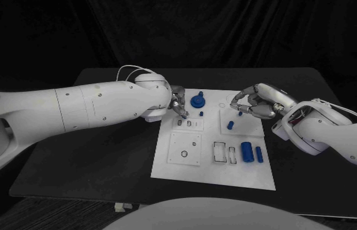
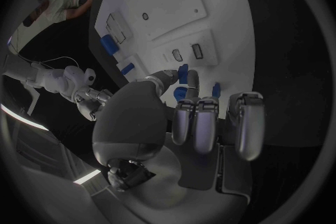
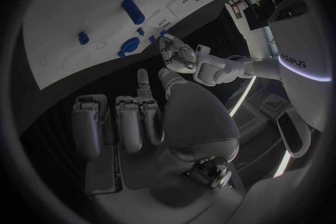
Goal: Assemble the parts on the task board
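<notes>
Left hand (image 1: 177, 102) pinches a small blue part (image 1: 183, 116) over the white task board (image 1: 215, 176) at mid-table.
Right hand (image 1: 257, 102) hovers, fingers curled, holding nothing; blue cylinder (image 1: 246, 149) lies nearer.

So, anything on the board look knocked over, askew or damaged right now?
Nothing stands out. The task board lies flat, blue parts sit outside its outlines, the left hand pinches a small blue part, the right hand holds nothing.
</notes>
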Action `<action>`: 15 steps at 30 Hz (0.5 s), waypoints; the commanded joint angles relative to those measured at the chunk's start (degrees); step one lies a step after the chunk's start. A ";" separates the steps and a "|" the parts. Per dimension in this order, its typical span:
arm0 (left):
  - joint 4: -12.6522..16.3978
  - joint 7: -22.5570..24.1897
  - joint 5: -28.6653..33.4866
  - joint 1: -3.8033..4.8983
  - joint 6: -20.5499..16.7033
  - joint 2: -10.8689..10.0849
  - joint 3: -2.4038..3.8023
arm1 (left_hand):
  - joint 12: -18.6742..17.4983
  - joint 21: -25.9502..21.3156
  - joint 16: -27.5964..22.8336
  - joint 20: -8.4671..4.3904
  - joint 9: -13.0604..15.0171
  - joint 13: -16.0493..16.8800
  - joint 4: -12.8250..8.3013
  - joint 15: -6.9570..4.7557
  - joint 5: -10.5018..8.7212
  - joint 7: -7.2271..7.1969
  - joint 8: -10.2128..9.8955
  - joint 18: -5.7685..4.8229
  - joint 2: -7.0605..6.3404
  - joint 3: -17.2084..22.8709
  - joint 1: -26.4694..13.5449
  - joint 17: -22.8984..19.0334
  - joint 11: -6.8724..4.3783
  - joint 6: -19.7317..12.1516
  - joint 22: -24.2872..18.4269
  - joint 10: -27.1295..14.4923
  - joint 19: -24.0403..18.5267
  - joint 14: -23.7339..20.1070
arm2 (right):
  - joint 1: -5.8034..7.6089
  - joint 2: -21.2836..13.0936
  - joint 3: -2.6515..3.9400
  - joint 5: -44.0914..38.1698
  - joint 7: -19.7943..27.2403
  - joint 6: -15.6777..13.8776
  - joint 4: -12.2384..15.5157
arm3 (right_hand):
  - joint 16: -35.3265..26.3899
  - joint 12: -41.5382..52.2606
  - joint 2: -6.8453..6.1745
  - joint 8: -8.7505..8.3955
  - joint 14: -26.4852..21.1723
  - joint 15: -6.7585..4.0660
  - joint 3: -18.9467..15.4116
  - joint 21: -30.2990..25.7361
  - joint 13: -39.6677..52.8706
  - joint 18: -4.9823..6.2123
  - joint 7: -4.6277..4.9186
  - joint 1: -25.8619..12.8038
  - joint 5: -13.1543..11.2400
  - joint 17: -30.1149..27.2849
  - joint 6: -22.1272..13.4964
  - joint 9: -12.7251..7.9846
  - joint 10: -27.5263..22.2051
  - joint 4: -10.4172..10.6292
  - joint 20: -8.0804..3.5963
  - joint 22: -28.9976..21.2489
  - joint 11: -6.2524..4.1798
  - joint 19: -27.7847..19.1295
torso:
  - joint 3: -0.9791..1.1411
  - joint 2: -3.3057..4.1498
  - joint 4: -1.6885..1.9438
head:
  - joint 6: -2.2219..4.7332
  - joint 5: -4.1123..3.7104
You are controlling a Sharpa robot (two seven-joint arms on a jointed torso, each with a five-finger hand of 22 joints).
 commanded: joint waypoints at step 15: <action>-0.08 -0.04 -1.99 -1.61 -1.31 0.90 0.05 | 0.20 0.18 0.15 -0.47 -0.21 15.09 0.05 -0.39 -0.09 -3.09 -0.17 0.65 0.83 -0.07 -0.16 15.06 -0.33 3.85 13.15 6.06 3.29 5.95 | -0.64 0.49 0.03 -0.01 -0.56 -0.33 -0.45 | 0.15 0.15 0.12 -0.38 6.10 0.27 0.09 0.16 15.09 -0.91 0.05 1.03 0.53 15.09 -0.07 -0.07 5.96 -0.62 0.26 15.09 0.19 6.07 | 0.07 -0.03 -0.08 | 0.00 0.58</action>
